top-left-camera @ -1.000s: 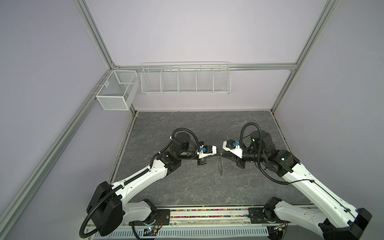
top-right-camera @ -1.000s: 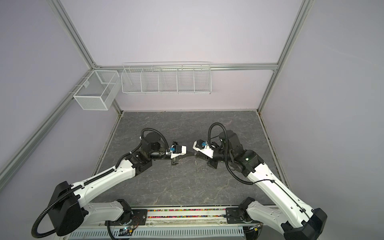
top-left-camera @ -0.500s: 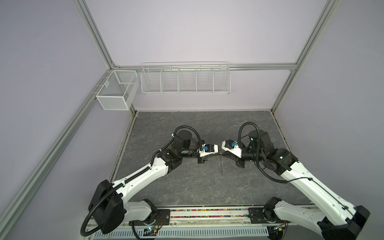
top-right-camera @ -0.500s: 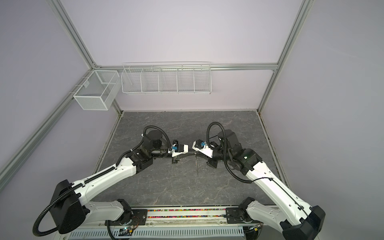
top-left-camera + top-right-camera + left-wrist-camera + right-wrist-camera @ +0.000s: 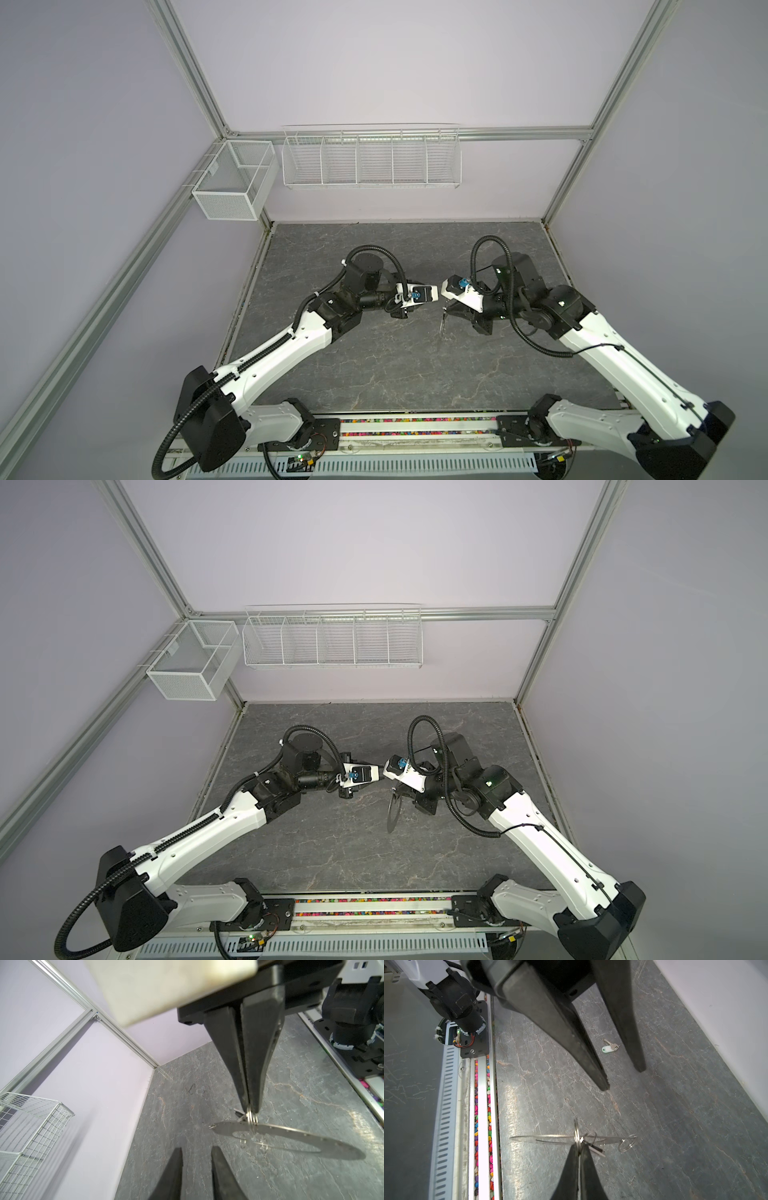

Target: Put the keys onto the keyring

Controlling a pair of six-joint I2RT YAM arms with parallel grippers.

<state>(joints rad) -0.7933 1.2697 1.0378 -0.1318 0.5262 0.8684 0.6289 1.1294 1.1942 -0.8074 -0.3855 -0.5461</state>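
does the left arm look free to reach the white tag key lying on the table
Probably yes. The left gripper is open and empty, and the white-tag key lies alone on the table. The right gripper, shut on the split ring of the keyring, is not in between.

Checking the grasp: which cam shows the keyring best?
Left wrist: the keyring shows as a wide oval with its rim holes visible, on a split ring pinched by the right gripper. Right wrist has it edge-on; top left shows only a thin sliver, top right a small oval.
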